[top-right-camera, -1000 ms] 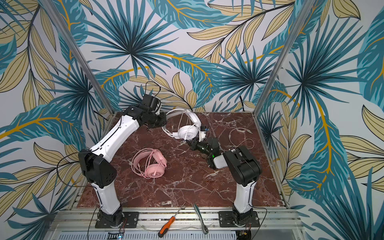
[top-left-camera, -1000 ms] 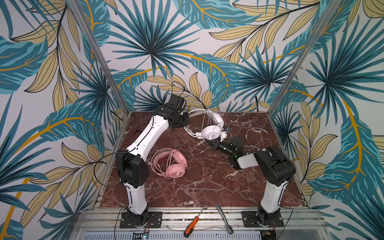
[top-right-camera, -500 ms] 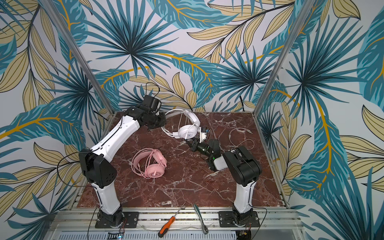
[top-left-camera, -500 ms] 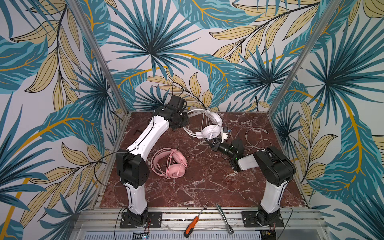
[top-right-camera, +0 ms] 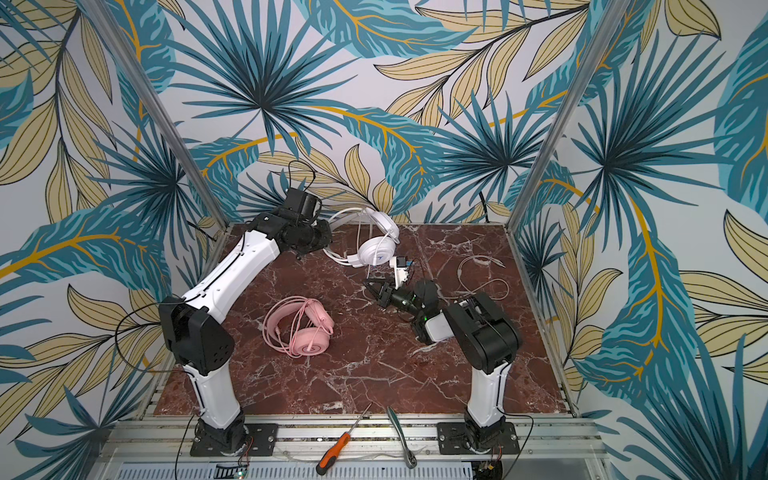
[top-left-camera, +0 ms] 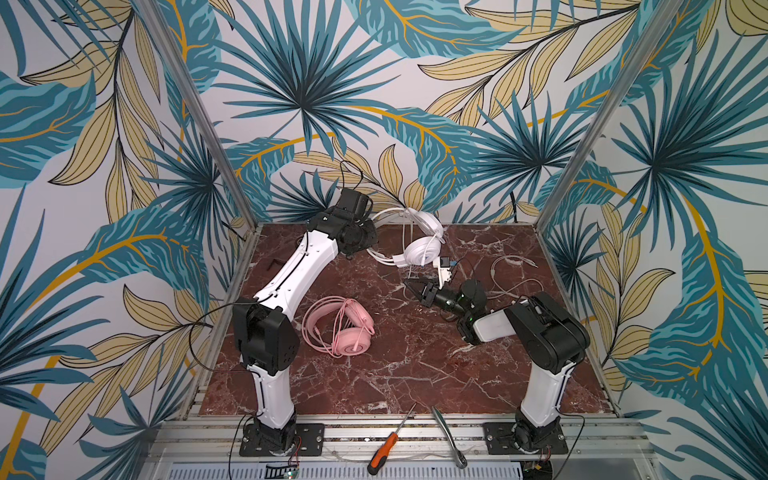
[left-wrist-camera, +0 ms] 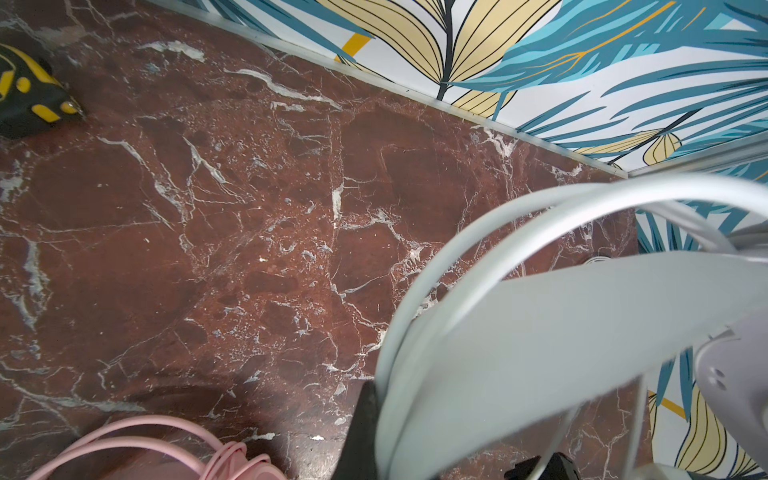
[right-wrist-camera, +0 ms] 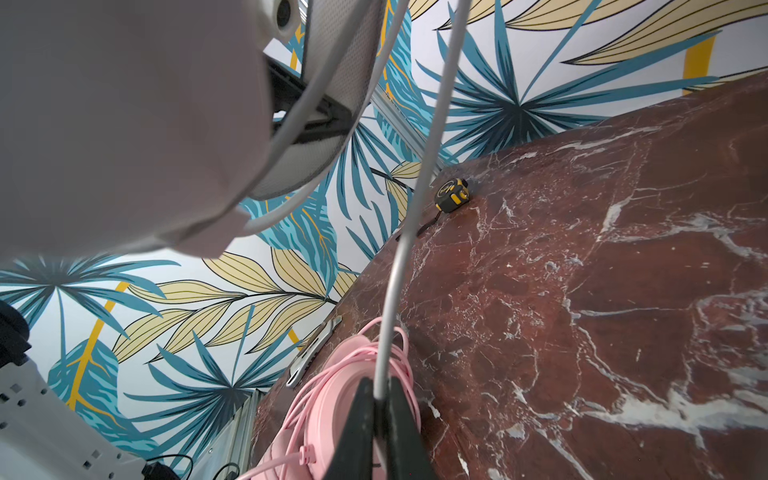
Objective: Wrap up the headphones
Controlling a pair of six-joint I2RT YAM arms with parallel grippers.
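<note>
- My left pincer (top-left-camera: 365,243) is clamped tight on the headband of the white headset (top-left-camera: 423,249). I hold it up at the back of the bench (top-left-camera: 415,374), one round cup hanging low.
- My right pincer (right-wrist-camera: 376,411) is pinched almost fully closed on the thin white cable (right-wrist-camera: 419,183), which runs straight from my fingertips up past the cup.
- More of that cable lies in loose loops on the bench behind my right arm.
- The pink headset (top-left-camera: 349,332) lies flat on the bench between my arms, nearer the left one, with its pink cable (right-wrist-camera: 353,361) looped around it.
- A yellow-and-black tape measure (right-wrist-camera: 453,195) sits near the wall.
- An orange-handled screwdriver (top-left-camera: 386,449) and a ratchet wrench (top-left-camera: 449,436) rest on the front rail (top-left-camera: 415,432).
</note>
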